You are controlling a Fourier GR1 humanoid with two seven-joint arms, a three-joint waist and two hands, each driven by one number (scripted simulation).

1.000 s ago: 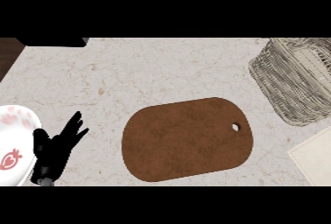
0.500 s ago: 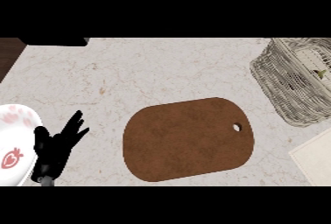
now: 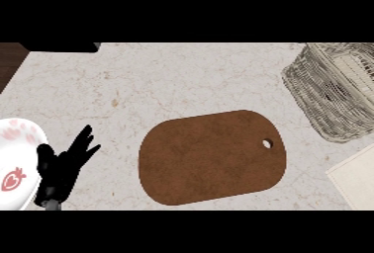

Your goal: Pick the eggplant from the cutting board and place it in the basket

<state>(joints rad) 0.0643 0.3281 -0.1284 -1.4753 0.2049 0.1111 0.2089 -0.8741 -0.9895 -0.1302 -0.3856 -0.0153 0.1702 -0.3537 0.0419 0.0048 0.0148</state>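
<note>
The brown cutting board lies in the middle of the counter with nothing on it. No eggplant shows anywhere in the head view. The wicker basket stands at the upper right, partly cut off by the edge; what lies inside it cannot be made out. My left hand rests at the lower left, fingers straight and pointing up, beside a plate. It holds nothing. My right hand is out of view.
A white plate with pink and red markings sits at the left edge, touching my left hand's side. A pale flat sheet lies at the lower right. A dark object sits at the top left.
The view has not shifted, and the basket sits in the same place. The left hand has kept its place and pose.
</note>
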